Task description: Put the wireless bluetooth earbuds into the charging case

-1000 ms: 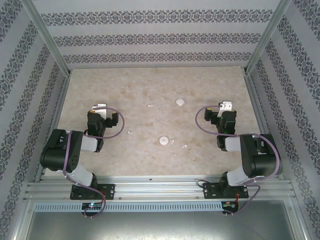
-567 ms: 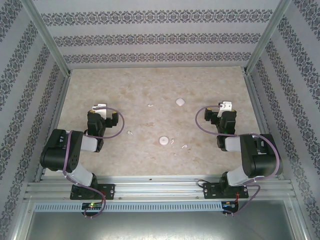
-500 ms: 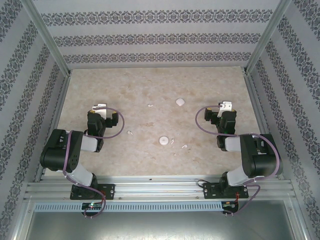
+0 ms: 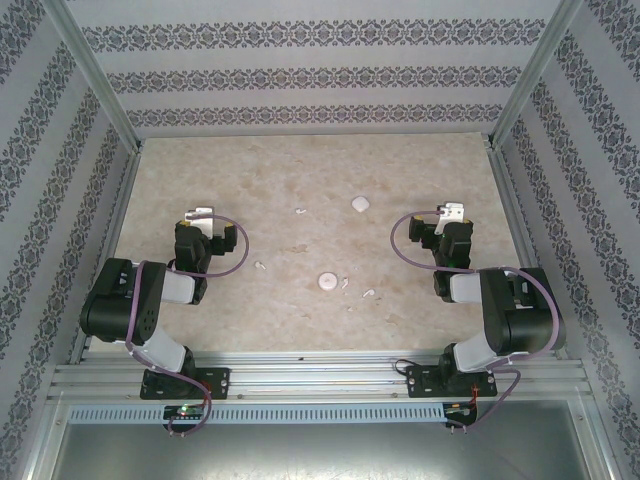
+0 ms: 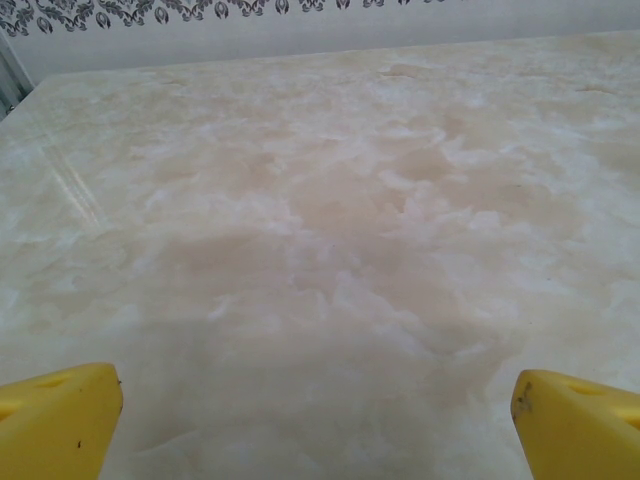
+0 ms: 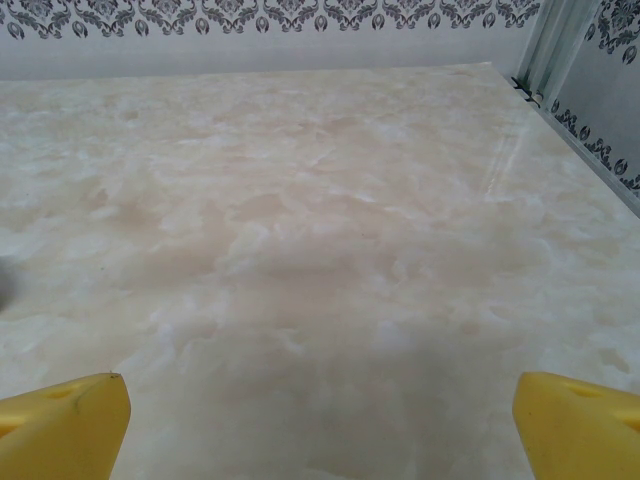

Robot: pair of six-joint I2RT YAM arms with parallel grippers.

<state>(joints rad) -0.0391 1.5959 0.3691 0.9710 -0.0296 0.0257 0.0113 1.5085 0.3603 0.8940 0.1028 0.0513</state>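
Several tiny white earbuds lie scattered on the marbled table: one earbud (image 4: 300, 212) at mid-table, another earbud (image 4: 261, 266) nearer the left arm, and two more earbuds (image 4: 346, 283) (image 4: 368, 293) beside a round white charging case (image 4: 326, 281). A rounded-square white case (image 4: 360, 204) sits farther back. My left gripper (image 4: 200, 214) is held up at the left, well clear of them, open with bare table between its yellow fingertips (image 5: 60, 405). My right gripper (image 4: 455, 211) is held up at the right, likewise open, and its yellow fingertips (image 6: 65, 415) hold nothing.
Patterned walls and aluminium posts (image 4: 95, 75) enclose the table (image 4: 300, 170) on three sides. In the right wrist view a post (image 6: 555, 40) and the table's right edge stand close by. Both arm bases sit on the rail (image 4: 320, 380) at the near edge.
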